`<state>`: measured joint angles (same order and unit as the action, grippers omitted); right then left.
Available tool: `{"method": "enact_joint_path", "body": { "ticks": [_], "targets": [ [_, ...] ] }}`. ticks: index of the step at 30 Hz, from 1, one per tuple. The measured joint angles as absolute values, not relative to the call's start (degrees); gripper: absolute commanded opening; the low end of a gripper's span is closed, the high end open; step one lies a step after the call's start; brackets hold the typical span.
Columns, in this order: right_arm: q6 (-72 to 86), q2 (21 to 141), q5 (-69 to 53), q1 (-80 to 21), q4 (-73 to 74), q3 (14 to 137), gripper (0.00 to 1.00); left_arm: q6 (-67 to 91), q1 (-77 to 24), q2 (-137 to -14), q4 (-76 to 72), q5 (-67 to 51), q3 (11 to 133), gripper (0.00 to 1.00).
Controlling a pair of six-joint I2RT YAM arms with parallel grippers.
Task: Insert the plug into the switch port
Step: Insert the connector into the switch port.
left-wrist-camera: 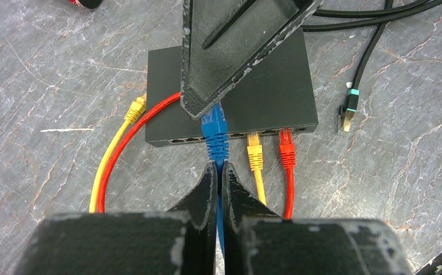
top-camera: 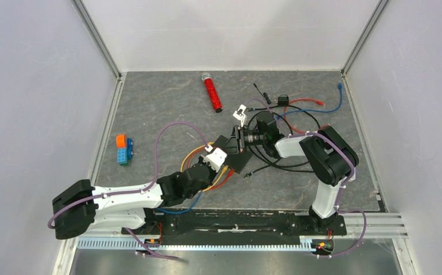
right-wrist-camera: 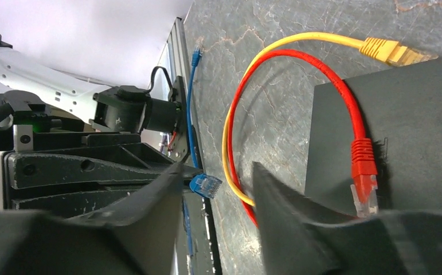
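The black switch box (left-wrist-camera: 276, 86) lies flat on the table, its row of ports (left-wrist-camera: 178, 139) along the near edge. A yellow plug (left-wrist-camera: 254, 152) and a red plug (left-wrist-camera: 286, 150) sit in ports at the right. My left gripper (left-wrist-camera: 218, 166) is shut on the blue cable just behind the blue plug (left-wrist-camera: 215, 129). The plug is held in the air above the switch, its tip hidden under a right finger (left-wrist-camera: 235, 51). In the right wrist view the blue plug (right-wrist-camera: 205, 184) shows its clear tip free in the air. My right gripper (right-wrist-camera: 218, 169) is open and empty over the switch (right-wrist-camera: 407, 114).
A loose yellow plug (left-wrist-camera: 135, 109) lies left of the switch, with red and yellow cable loops (left-wrist-camera: 106, 172). A black cable with a teal connector (left-wrist-camera: 349, 109) lies to the right. A red tube (top-camera: 211, 93), toy blocks (top-camera: 124, 149) and a cable tangle (top-camera: 290, 114) lie farther off.
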<state>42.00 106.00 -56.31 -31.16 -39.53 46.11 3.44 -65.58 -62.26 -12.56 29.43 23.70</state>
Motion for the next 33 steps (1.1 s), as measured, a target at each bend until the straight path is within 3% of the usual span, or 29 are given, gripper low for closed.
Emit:
{"method": "enact_joint_path", "body": {
  "ticks": [3, 4, 6, 10, 12, 19, 33],
  "targets": [
    [42.2, 106.0, -56.4, -31.4, -39.9, 46.1, 0.04, 3.4, -65.6, -62.3, -12.6, 29.4, 23.7, 0.02],
    [42.7, 106.0, -56.7, -31.5, -40.7, 46.1, 0.0, 3.4, -65.6, -62.3, -12.6, 29.5, 23.7, 0.02],
    [44.7, 106.0, -57.1, -31.6, -43.5, 45.8, 0.0, 3.5, -65.6, -62.3, -12.5, 29.8, 23.7, 0.06],
    [49.9, 106.9, -58.1, -31.6, -53.7, 43.6, 0.0, 4.7, -65.6, -60.9, -12.2, 29.8, 23.7, 0.3],
    [53.8, 108.2, -59.5, -31.7, -60.6, 42.7, 0.0, 5.8, -65.3, -60.2, -11.2, 29.1, 23.7, 0.34],
    [68.1, 113.0, -61.6, -31.7, -79.9, 41.5, 0.0, 9.5, -63.9, -56.1, -5.8, 25.6, 23.7, 0.37],
    [69.1, 114.8, -61.6, -31.7, -83.6, 41.0, 0.0, 11.6, -60.7, -56.1, -1.0, 19.1, 27.3, 0.39]
  ]
}}
